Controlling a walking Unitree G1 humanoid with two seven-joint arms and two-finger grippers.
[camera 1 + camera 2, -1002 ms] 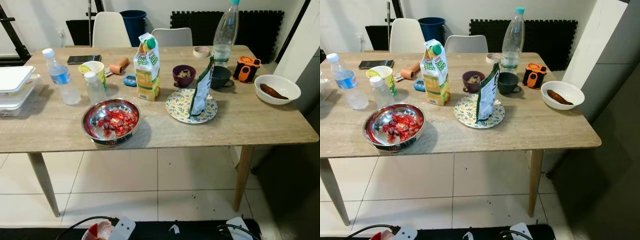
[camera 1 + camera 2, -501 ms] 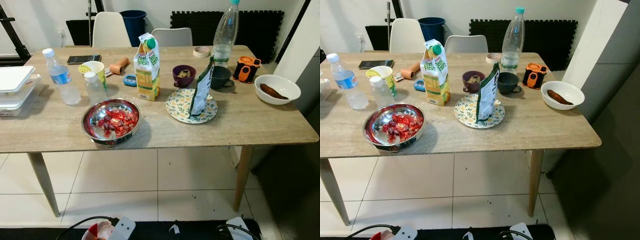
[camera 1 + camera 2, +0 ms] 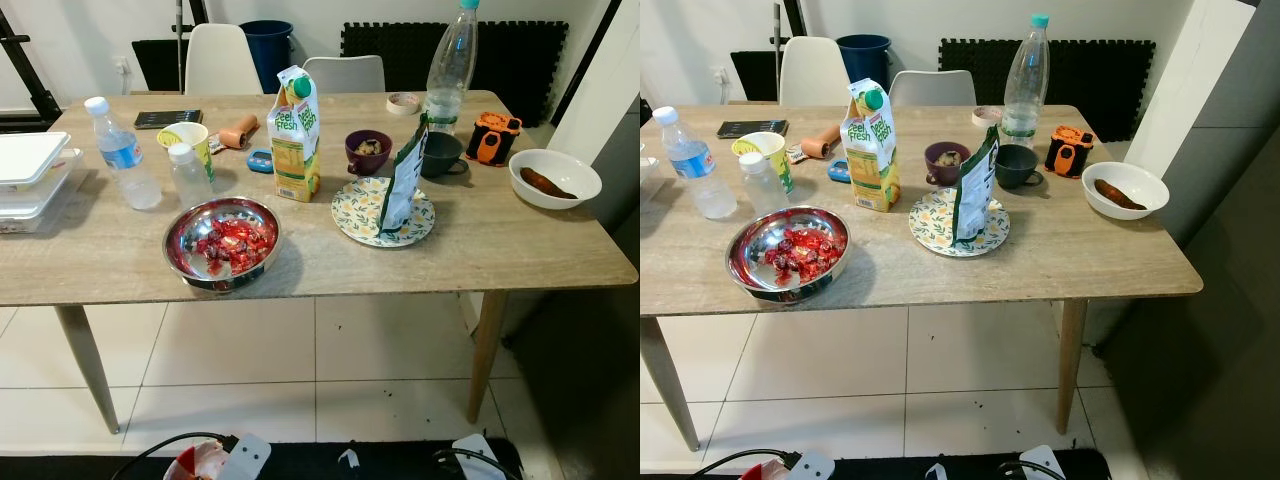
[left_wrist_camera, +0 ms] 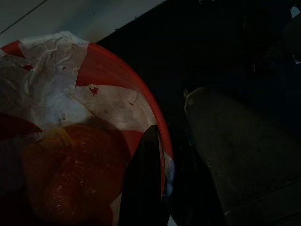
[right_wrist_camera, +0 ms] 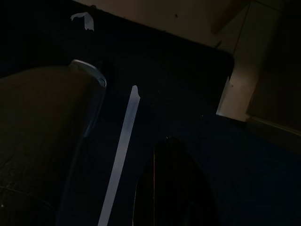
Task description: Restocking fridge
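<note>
Table (image 3: pixel 330 265) of pale wood stretched across the middle of what we saw, with tiled floor below it. At the far left edge of the frame lay stacked white containers (image 3: pixel 28 175). Right of them stood a small water bottle (image 3: pixel 124 153), a shorter clear bottle (image 3: pixel 189 176) and a yellow cup (image 3: pixel 187 137), with a dark phone (image 3: pixel 168 118) behind them in the upper left. Lower, left of centre, sat a steel bowl (image 3: pixel 221 243) holding red pieces. Toward the centre an orange juice carton (image 3: pixel 296 133) stood upright, a small blue item (image 3: pixel 261 160) just beside it on its left. Right of the carton we saw a purple bowl (image 3: pixel 368 151), then a patterned plate (image 3: pixel 383 211) with a green pouch (image 3: pixel 405 178) standing on it, and a dark cup (image 3: pixel 442 153) behind. A tall clear bottle (image 3: pixel 449 66) rose in the upper right, an orange-and-black device (image 3: pixel 494 137) beside it, and at the far right a white bowl (image 3: pixel 554 177) with a brown piece inside.

Both arms hung idle. In the dim left wrist view the left gripper (image 4: pixel 143 183) showed one black finger over a red-and-white round object (image 4: pixel 80 141); we could not tell whether it was spread or pressed together. In the dark right wrist view the right gripper (image 5: pixel 174 183) was equally unreadable.
</note>
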